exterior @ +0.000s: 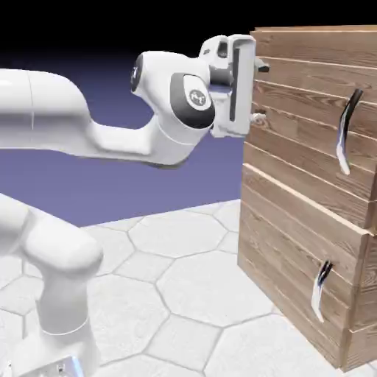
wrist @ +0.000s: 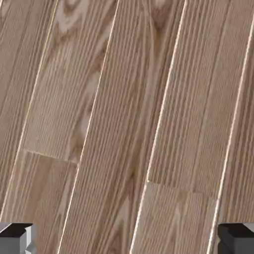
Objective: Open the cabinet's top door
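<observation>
With its fingers spread and empty, the gripper (exterior: 261, 92) is at the approach step beside the top door (exterior: 305, 110), whose curved handle (exterior: 347, 132) lies toward the exterior view's right, calling for a sideways shift before gripping.

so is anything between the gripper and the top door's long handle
No separate object shows between the gripper and the long handle; only the top door's own planks lie between them in the exterior view.
</observation>
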### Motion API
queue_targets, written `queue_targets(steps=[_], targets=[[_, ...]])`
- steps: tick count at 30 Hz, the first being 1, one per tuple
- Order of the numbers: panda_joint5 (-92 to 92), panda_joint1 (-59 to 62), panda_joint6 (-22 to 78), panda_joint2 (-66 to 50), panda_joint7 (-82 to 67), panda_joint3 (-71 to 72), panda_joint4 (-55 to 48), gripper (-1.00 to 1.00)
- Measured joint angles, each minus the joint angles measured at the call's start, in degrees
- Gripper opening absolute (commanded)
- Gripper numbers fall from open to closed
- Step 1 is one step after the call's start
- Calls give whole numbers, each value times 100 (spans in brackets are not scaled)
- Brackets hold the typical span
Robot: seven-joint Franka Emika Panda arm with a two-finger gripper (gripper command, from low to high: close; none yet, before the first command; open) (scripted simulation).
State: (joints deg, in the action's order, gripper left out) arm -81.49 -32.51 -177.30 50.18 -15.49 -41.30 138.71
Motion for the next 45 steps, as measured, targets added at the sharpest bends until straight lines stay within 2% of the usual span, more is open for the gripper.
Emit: queue_targets(steps=[22, 27, 28, 30, 45], targets=[[-5461, -2133, -221, 1174, -3884, -2768, -1494, 100], [-5543, -2954, -5, 1127, -3936, -3097, -2037, 100], [-5561, -3145, 45, 1116, -3948, -3174, -2163, -100], [-5561, -3146, 45, 1116, -3948, -3174, -2164, -100], [-5106, -64, 2206, 1838, -3261, -855, 810, -100]])
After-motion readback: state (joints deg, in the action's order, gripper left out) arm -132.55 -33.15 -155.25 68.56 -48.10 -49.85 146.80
